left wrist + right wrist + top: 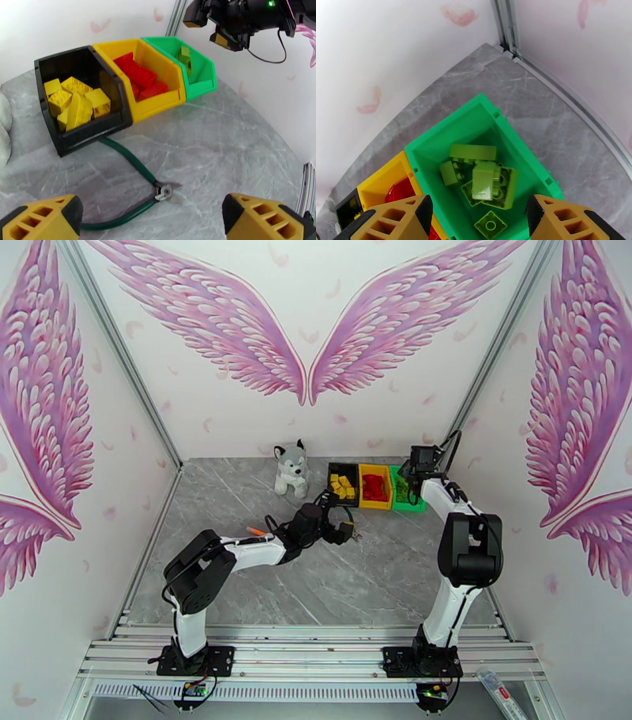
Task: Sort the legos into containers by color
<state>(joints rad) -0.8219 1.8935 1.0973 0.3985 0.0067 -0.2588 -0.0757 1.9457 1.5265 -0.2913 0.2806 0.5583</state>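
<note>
the containers (374,506) stand as a joined row at the far edge of the table (237,587), just beside the plush husky (290,469): black bin (85,136), yellow bin (158,106), green bin (203,85), left to right in the top view. every one of the legos (79,112) in view lies inside a bin: yellow bricks (59,100) in the black bin, red bricks (138,75) in the yellow bin, lime green bricks (486,179) in the green bin. the right gripper (478,221) hovers directly over the green bin, jaws apart, nothing between them. the left gripper (152,219) hangs low over the table in front of the black bin, jaws apart and empty; the green-handled pliers (130,165) lie below it, one handle running up to the black bin's front wall. step in hand, as judged: deposit of a lime green brick, at or near the end of the sort. the next move calls for raising the right arm straight up so the fingers (395,221) clear the green bin's walls, then checking the table for any unsorted brick, including the ground hidden beneath both arms. the pliers and the thin orange stick (257,530) near the left arm are not sort items; leave them in place.
</note>
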